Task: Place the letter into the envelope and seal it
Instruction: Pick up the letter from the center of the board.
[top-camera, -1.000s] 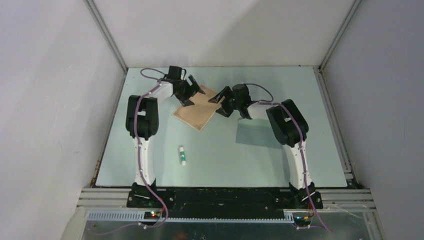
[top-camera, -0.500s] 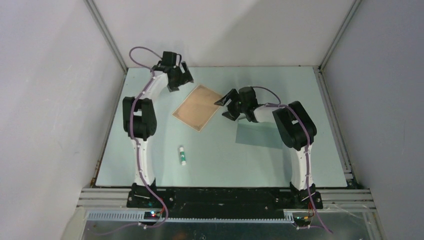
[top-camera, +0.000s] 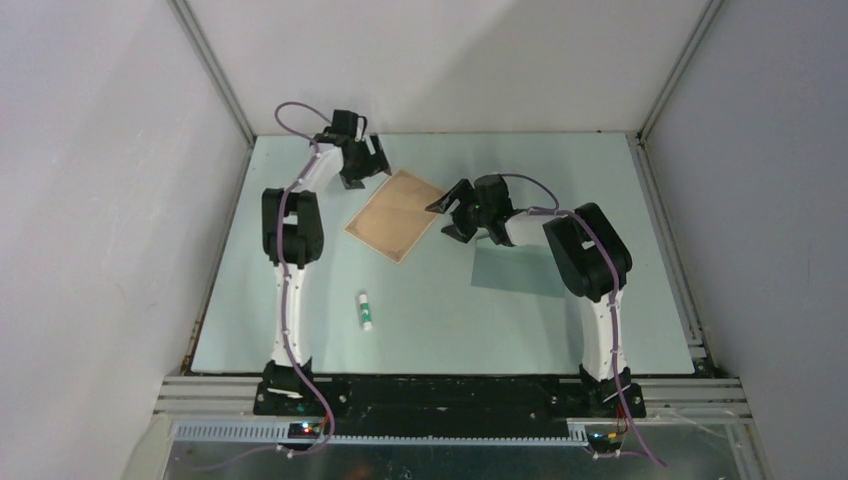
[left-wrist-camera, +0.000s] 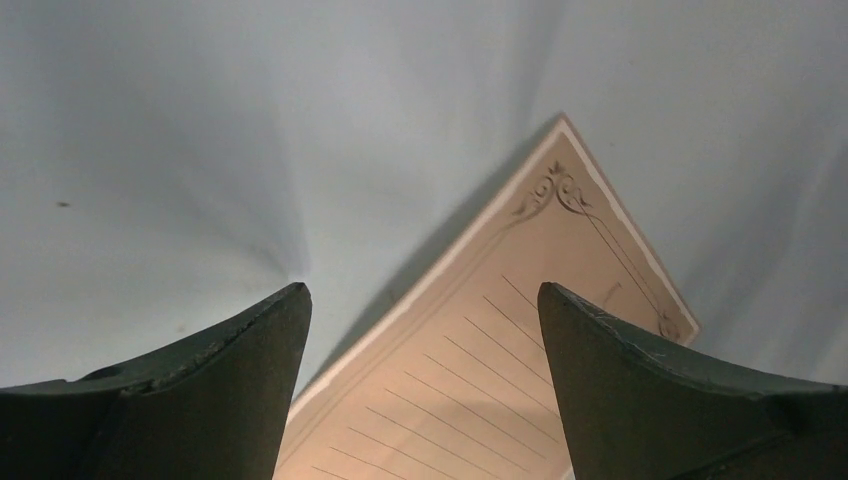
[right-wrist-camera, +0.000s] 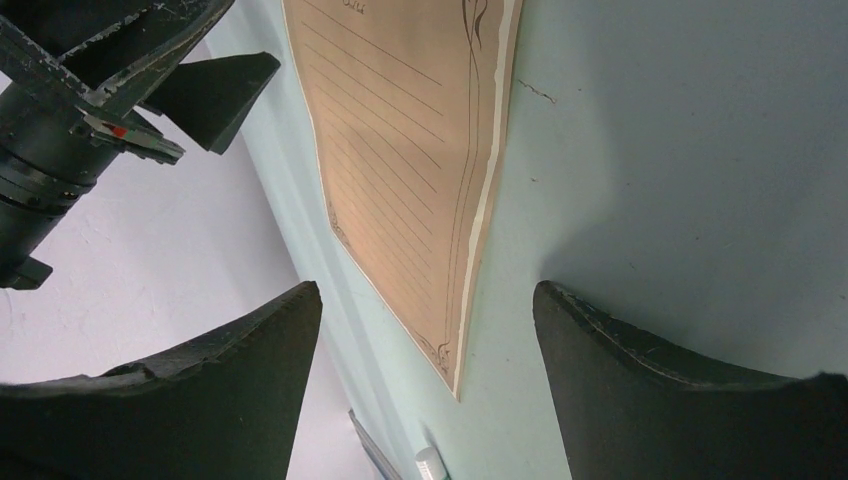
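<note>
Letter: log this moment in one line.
letter flat, outside envelope | left gripper open, empty | right gripper open, empty

Letter: tan, ruled with thin brown lines, darker scrollwork border. Envelope: teal-grey, a shade darker than the pale green tabletop. Glue stick: white, green band.

- No words, numbers or brand marks that I can read in any view.
- letter, seen between the jaws of the left gripper: ruled lines and a corner scroll only.
- Same sheet, ahead of the jaws of the right gripper: a dark squiggle at its far edge is cut off and unreadable.
- white stick, well apart from both jaws: green band, any label is too small for me to read.
</note>
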